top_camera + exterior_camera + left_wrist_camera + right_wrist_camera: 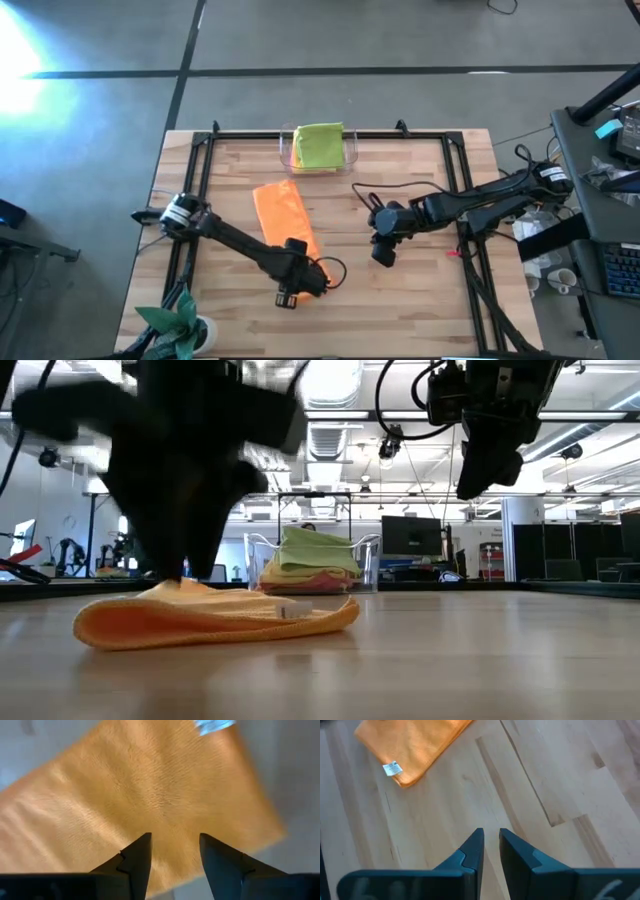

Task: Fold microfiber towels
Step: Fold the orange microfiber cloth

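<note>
An orange towel [285,215] lies folded into a long strip on the wooden table, its white tag [392,768] at one corner. My left gripper [175,845] points straight down just above the towel's near end [296,268], open, with nothing between its fingers. My right gripper [491,840] hangs over bare wood [383,250] to the right of the towel, slanting down; its fingers stand a narrow gap apart and hold nothing. A lime green towel [318,145] lies folded on top of a small stack in the clear tray [352,150] at the far edge.
In the low view, yellow and pink cloth [310,578] show under the green towel in the tray [365,560]. A black rail frame [205,160] runs along the table's sides and far edge. A green plant [180,325] stands at the near left corner.
</note>
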